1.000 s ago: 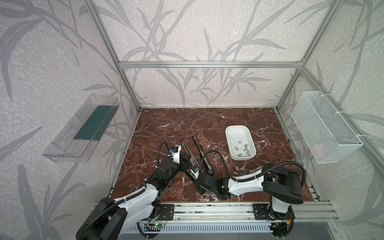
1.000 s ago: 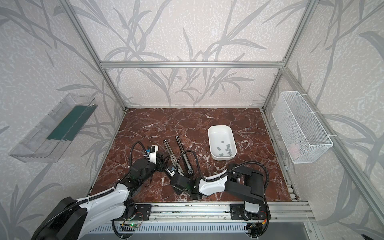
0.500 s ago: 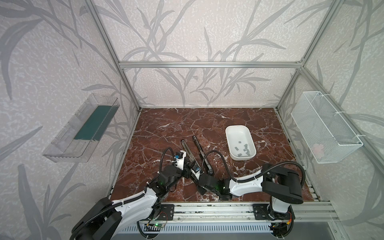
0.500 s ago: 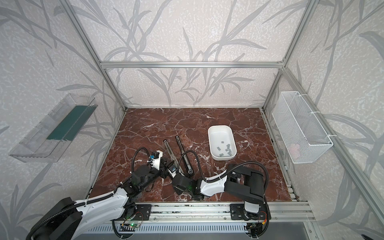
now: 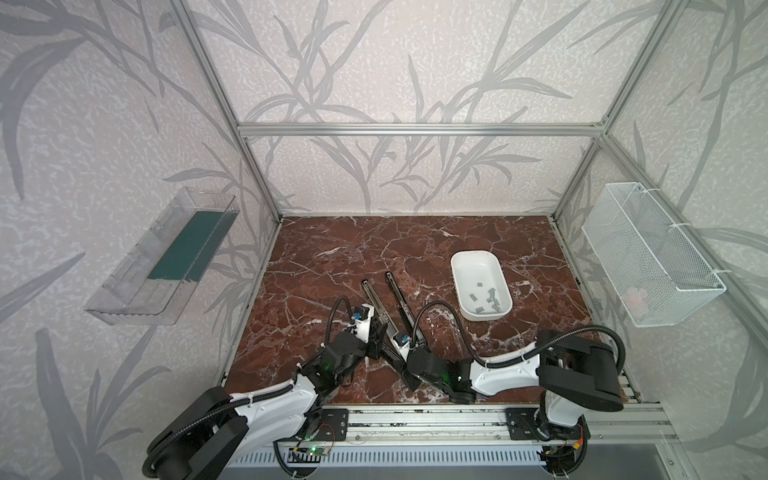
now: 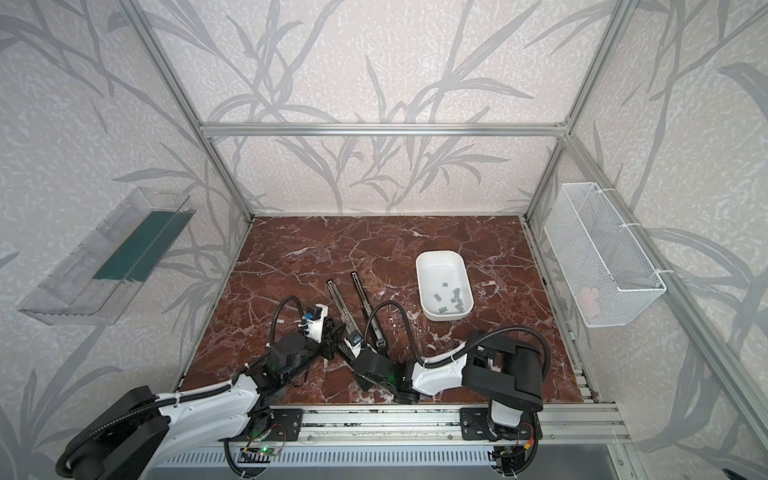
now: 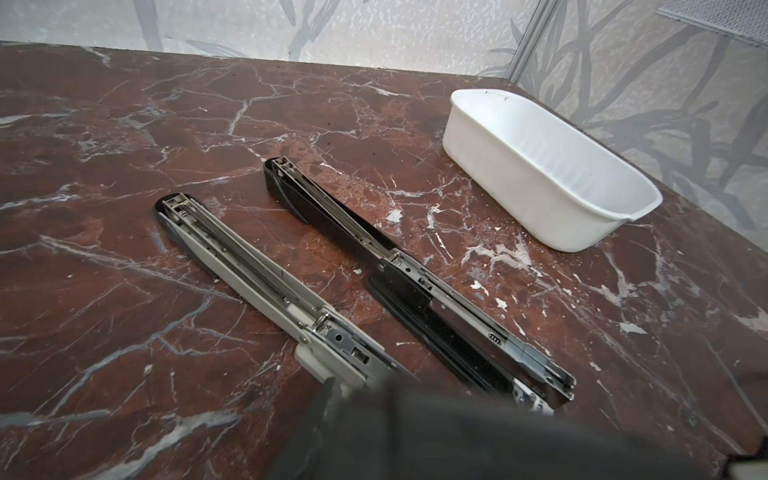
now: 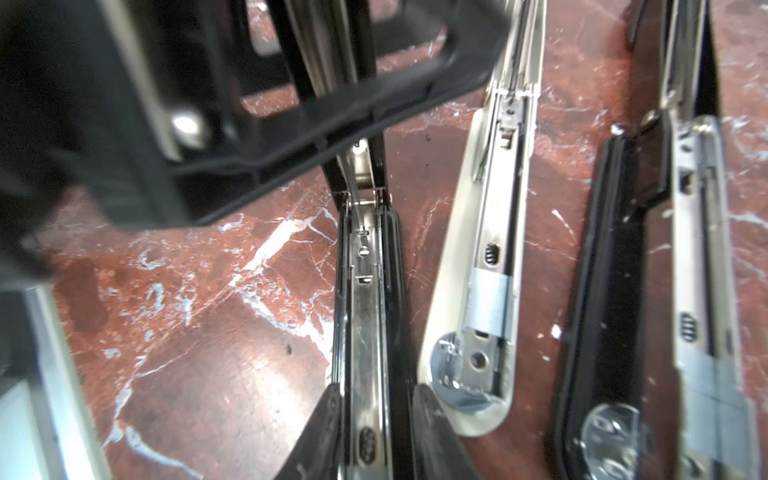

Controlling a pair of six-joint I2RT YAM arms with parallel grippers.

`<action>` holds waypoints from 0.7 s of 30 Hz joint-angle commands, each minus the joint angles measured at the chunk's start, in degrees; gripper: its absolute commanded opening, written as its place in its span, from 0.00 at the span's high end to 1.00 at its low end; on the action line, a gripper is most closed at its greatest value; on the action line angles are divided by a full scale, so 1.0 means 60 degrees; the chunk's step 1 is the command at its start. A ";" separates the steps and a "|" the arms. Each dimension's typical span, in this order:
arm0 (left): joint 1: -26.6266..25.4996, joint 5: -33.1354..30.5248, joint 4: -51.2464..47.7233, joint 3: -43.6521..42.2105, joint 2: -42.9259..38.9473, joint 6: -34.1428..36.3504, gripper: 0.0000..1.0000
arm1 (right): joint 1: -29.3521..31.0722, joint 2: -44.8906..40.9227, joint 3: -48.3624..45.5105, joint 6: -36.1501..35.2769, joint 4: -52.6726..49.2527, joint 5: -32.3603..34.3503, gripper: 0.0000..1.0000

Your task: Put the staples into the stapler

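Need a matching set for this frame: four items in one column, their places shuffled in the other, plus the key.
Items:
1. loose staples
2. white stapler
3. wire basket
4. clear tray

Places:
A. hung on the right-hand wall
B. lying opened on the marble table
C. inside the white tub
D. on the left-hand wall, holding a green sheet

Pairs: 1-C, 2-B, 3-A, 4-D
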 commanded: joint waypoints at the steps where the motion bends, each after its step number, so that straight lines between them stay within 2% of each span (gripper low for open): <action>1: -0.0040 -0.0764 -0.0398 0.0282 0.0178 0.0125 0.64 | 0.0004 -0.0437 -0.0346 -0.0053 0.0450 0.0187 0.67; 7: -0.0030 -0.1238 -0.0507 0.0719 0.0594 0.0382 0.64 | 0.0002 -0.0753 -0.1069 -0.0273 0.1065 -0.0068 0.61; 13: -0.0033 -0.1300 -0.0312 0.1048 0.1099 0.0635 0.64 | 0.0011 -0.1013 -0.1615 -0.0459 0.1457 -0.0179 0.60; 21: -0.0031 -0.1378 -0.0506 0.1249 0.1068 0.0818 0.63 | 0.0002 -0.1042 -0.2005 -0.0616 0.2080 -0.0499 0.69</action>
